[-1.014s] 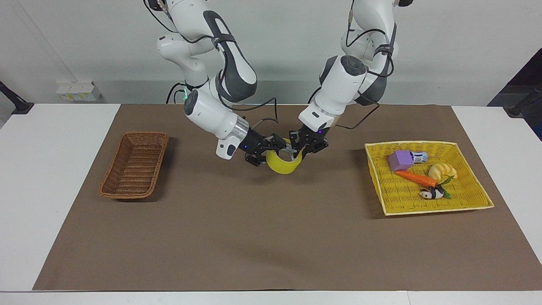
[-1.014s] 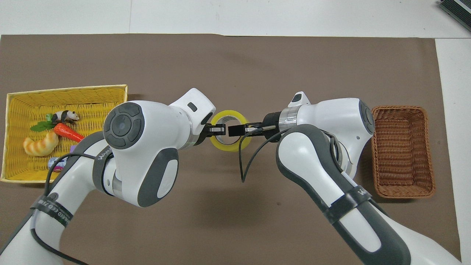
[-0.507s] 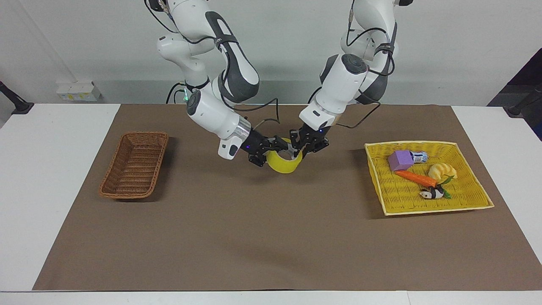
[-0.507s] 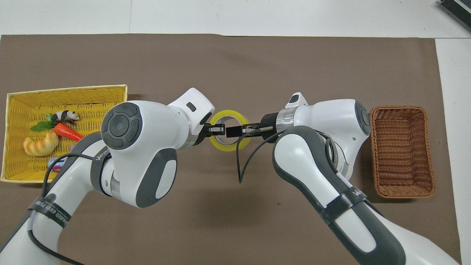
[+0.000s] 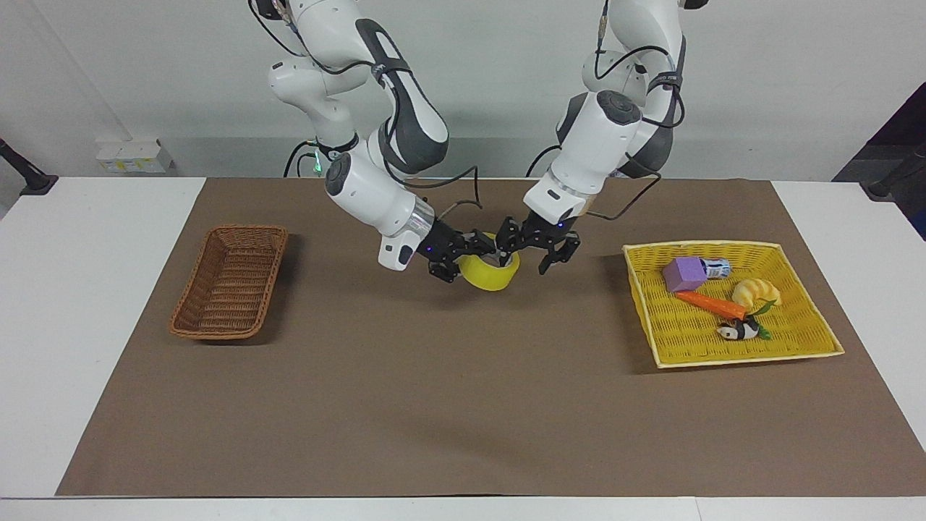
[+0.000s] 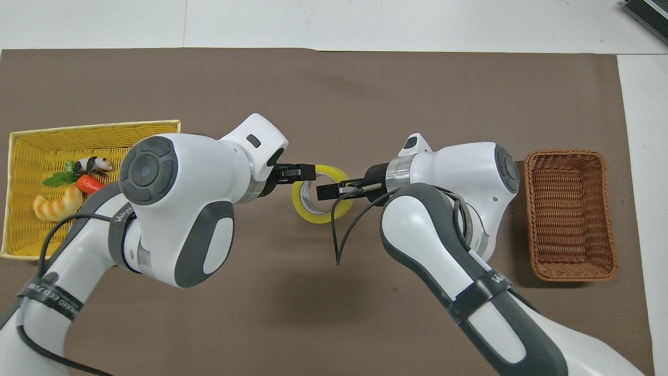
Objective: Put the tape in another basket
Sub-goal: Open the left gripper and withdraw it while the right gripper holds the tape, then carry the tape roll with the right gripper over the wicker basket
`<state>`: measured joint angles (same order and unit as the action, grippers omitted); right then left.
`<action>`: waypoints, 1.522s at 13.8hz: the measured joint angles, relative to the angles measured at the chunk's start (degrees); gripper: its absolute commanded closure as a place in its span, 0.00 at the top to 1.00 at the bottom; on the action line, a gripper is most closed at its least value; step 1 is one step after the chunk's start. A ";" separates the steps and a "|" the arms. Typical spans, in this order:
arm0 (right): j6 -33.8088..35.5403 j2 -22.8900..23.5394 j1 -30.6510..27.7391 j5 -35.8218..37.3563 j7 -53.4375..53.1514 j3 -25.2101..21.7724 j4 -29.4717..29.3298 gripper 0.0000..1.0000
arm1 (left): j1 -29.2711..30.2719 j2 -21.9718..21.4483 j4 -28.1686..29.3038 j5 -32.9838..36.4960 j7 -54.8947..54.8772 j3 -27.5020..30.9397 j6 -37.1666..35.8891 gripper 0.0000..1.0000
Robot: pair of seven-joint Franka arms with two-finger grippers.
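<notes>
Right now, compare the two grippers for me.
The right gripper is shut on the rim of the tape; the left gripper is open and holds nothing. The right gripper carries the roll; the left gripper is only beside it. Both are over the middle of the mat.

1. The tape (image 5: 490, 272) looks like glossy, translucent yellow plastic film wound on a pale core.
2. The basket (image 5: 229, 282) is brown wicker, rough and matt.
3. The yellow tray (image 5: 731, 349) is a bright woven weave, ribbed and matt.
4. The brown mat (image 5: 463, 405) on the tabletop is matt and smooth, like paper.
5. The arms have smooth, glossy white and grey plastic shells; each wrist carries a shiny metal ring.
6. The right hand (image 5: 479, 252) and left hand (image 5: 532, 255) are black and matt.
</notes>
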<state>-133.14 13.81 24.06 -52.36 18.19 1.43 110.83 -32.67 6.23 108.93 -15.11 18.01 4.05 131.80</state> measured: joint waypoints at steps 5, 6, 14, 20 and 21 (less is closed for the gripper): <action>0.22 0.00 -0.47 0.83 0.00 -0.32 0.03 0.00 | 5.85 -3.06 -0.82 7.82 -3.11 0.42 -5.93 1.00; 0.23 0.00 -0.48 0.87 0.00 -0.38 0.03 0.00 | 7.25 -3.39 -0.97 8.91 -4.62 0.48 -6.30 1.00; 5.97 -0.74 -3.89 8.36 0.00 -0.74 -0.13 0.00 | 19.31 -4.45 -13.68 12.58 -21.67 0.70 -22.93 1.00; 15.77 -3.68 -9.70 19.12 -0.68 -1.03 -1.21 0.00 | 25.40 -4.79 -23.75 12.98 -29.21 0.87 -37.23 1.00; 17.49 -4.10 -11.01 21.30 -0.69 -1.06 -1.26 0.00 | 25.96 -4.79 -24.37 13.21 -29.68 0.90 -38.16 1.00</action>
<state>-115.65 9.70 13.05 -31.06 17.50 0.37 109.57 -6.71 1.43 84.55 -1.89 -11.67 4.95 93.64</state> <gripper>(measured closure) 1.000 0.000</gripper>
